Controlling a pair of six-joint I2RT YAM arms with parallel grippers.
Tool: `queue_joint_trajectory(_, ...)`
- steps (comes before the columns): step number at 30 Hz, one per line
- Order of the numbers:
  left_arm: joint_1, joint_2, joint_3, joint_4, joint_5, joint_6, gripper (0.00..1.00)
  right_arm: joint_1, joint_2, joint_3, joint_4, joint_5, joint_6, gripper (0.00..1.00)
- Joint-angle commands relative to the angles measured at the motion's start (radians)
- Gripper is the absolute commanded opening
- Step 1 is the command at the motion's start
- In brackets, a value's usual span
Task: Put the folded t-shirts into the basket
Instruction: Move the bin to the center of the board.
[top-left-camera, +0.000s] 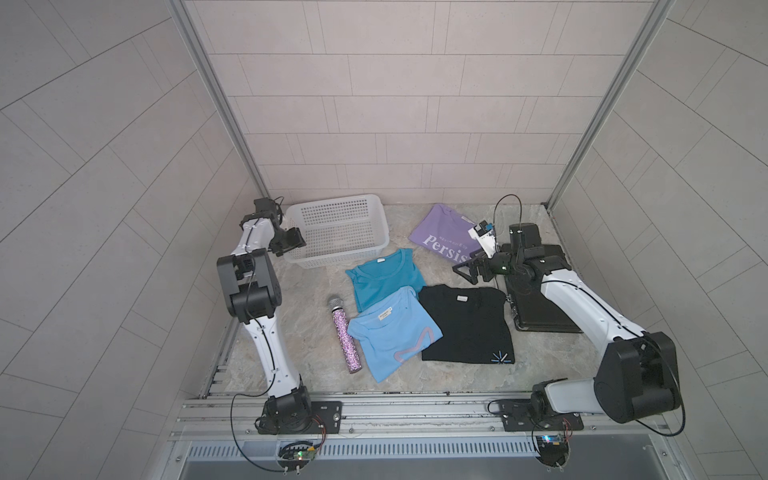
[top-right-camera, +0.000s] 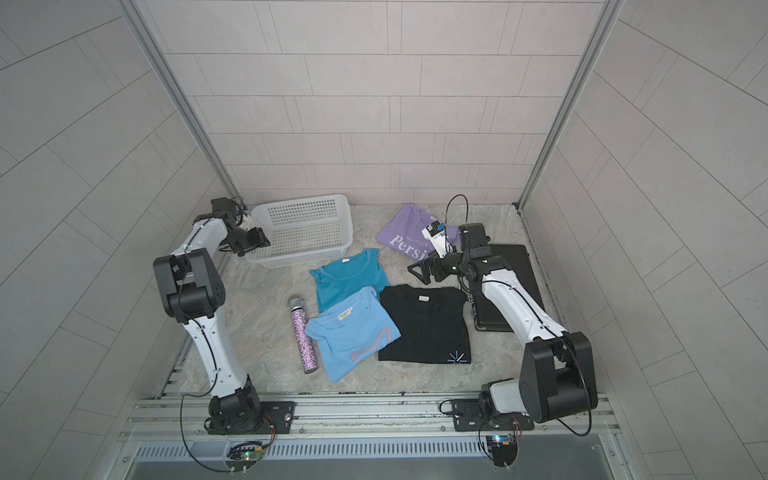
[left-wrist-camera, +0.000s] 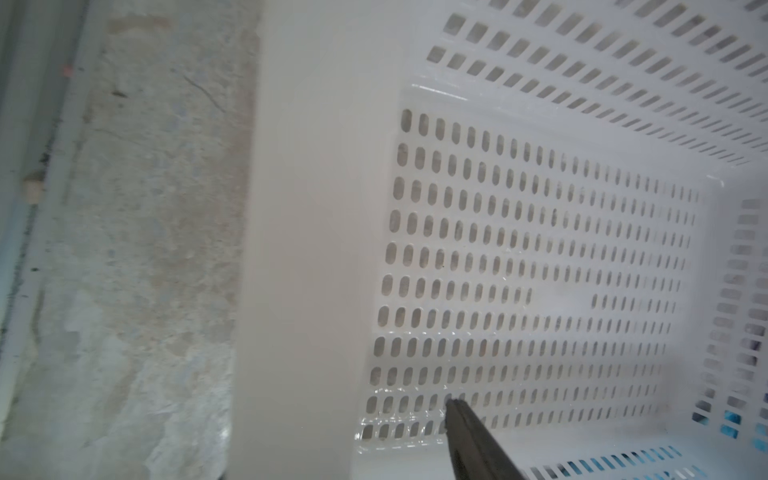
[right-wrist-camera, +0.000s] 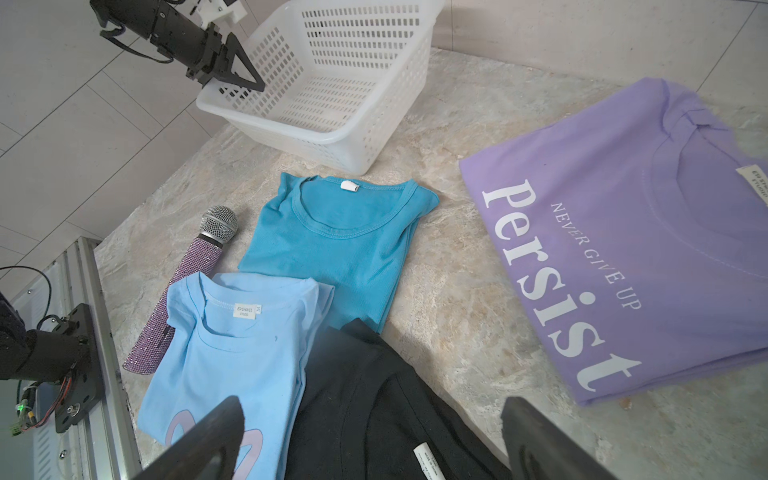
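Straddling white basket (top-left-camera: 345, 254) rim at 11 o'clock with left tool (top-left-camera: 299, 243), likely steadying; grip unclear. Hovering right tool (right-wrist-camera: 372, 411) gaping, empty, by lavender t-shirt (top-left-camera: 440, 228).

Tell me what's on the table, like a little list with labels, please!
basket: white, empty, back left
lavender shirt: back right, lying alone
teal shirt: middle, folded
light blue shirt: front, overlapping the teal shirt's edge
black shirt: beside the light blue shirt
microphone: sparkly, on the light blue shirt's other side
black case: far right
left gripper: at the basket's rim, one finger inside, grip unclear
right gripper: open, empty, near the lavender and black shirts
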Motion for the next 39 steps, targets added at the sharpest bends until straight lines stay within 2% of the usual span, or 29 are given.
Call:
queue_joint_trajectory(1, -0.051, -0.034, 0.008, 0.045, 0.018, -0.027, 0.56, 0.003, 0.011, 0.004, -0.010, -0.014, 0.003, 1.00)
queue_joint_trajectory(6, -0.101, -0.011, 0.035, 0.006, 0.005, 0.093, 0.49, 0.003, 0.022, 0.006, -0.016, -0.009, -0.007, 1.00)
queue_joint_trajectory(15, -0.146, 0.002, 0.040, -0.041, 0.031, 0.222, 0.38, 0.003, 0.053, 0.018, -0.027, -0.010, -0.009, 1.00)
queue_joint_trajectory(24, -0.150, 0.050, 0.149, -0.181, 0.015, 0.395, 0.29, 0.003, 0.073, 0.021, -0.033, -0.007, -0.019, 1.00)
queue_joint_trajectory(28, -0.159, 0.069, 0.158, -0.200, 0.024, 0.358, 0.32, 0.005, 0.092, 0.030, -0.038, -0.010, -0.021, 1.00)
queue_joint_trajectory(34, -0.188, 0.093, 0.133, -0.133, 0.048, 0.208, 0.36, 0.009, 0.120, 0.040, -0.054, -0.006, -0.033, 1.00)
queue_joint_trajectory(39, -0.216, 0.089, 0.123, -0.110, 0.074, 0.214, 0.37, 0.043, 0.137, 0.050, -0.083, -0.003, -0.058, 0.99)
